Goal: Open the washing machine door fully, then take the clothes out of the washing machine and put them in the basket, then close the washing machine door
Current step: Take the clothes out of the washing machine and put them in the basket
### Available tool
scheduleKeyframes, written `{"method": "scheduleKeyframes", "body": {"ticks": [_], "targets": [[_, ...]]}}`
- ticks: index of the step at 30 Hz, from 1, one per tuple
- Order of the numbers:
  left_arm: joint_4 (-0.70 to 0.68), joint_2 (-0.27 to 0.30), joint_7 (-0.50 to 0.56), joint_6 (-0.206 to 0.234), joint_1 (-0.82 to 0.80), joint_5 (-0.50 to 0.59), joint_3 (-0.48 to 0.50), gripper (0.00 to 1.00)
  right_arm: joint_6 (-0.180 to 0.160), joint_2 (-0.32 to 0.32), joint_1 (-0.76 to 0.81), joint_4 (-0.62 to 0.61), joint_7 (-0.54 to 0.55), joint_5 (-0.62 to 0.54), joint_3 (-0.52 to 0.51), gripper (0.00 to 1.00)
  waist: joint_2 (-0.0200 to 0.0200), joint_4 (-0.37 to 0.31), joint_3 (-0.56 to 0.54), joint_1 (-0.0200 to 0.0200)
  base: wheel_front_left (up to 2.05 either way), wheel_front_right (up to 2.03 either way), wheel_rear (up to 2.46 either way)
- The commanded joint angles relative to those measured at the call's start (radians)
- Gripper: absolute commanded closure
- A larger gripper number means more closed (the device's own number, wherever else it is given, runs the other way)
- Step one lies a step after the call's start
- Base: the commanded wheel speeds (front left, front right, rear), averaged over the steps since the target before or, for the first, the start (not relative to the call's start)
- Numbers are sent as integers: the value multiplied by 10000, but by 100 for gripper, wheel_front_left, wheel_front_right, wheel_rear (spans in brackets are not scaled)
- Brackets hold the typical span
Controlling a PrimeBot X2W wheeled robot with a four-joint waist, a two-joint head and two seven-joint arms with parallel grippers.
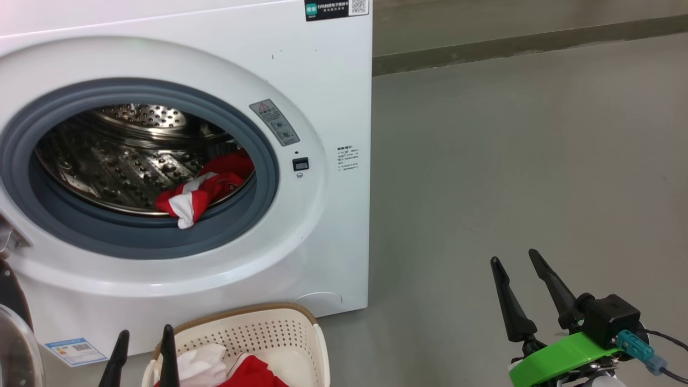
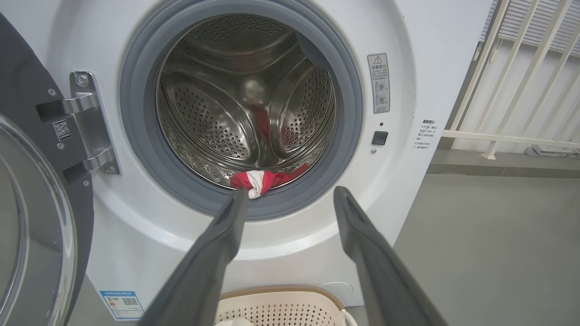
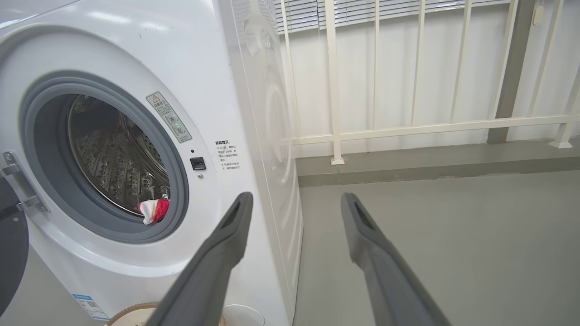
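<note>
The white washing machine (image 1: 322, 107) stands with its door (image 2: 27, 217) swung open to the left on its hinge. Red and white clothes (image 1: 201, 191) lie at the drum's front lip, also seen as clothes (image 2: 260, 180) and clothes (image 3: 154, 210). The cream basket (image 1: 258, 333) sits on the floor below the opening and holds a red and a white piece (image 1: 226, 368). My left gripper (image 1: 142, 346) is open over the basket's left side, empty, its fingers aimed at the drum in the left wrist view (image 2: 290, 199). My right gripper (image 1: 516, 269) is open and empty over the floor at the right.
Grey floor (image 1: 510, 161) stretches to the right of the machine. A white railing (image 3: 408, 127) on a low kerb runs behind it. A blue label (image 1: 75, 350) is stuck on the machine's lower left corner.
</note>
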Motion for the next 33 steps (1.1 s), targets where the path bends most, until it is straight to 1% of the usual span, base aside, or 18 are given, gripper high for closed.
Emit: {"method": "scheduleKeyframes", "body": {"ticks": [1,5,9,16,26,33], "targets": [[-199,155,-91,84,-151,-22,342,0,65,-116,-159,-204,-65,17,261,0,0,7,2,0,0,0,0],[-29,211,-91,70,-307,74,213,0,65,-162,-167,-155,-65,59,322,0,0,36,60,0,0,0,0],[201,259,-39,113,-802,93,135,0,65,-231,-218,-142,-65,60,376,0,0,97,261,0,0,0,0],[1103,377,217,208,-2319,-146,197,0,65,-365,-390,-163,-65,32,418,0,0,154,761,0,0,0,0],[2551,788,472,14,-4840,-450,197,0,65,-420,-1012,-427,-65,6,284,0,0,157,2193,0,0,0,0],[4169,977,419,-82,-7087,-647,178,0,65,-379,-1514,-606,-65,-12,193,0,0,233,3286,0,0,0,0]]}}
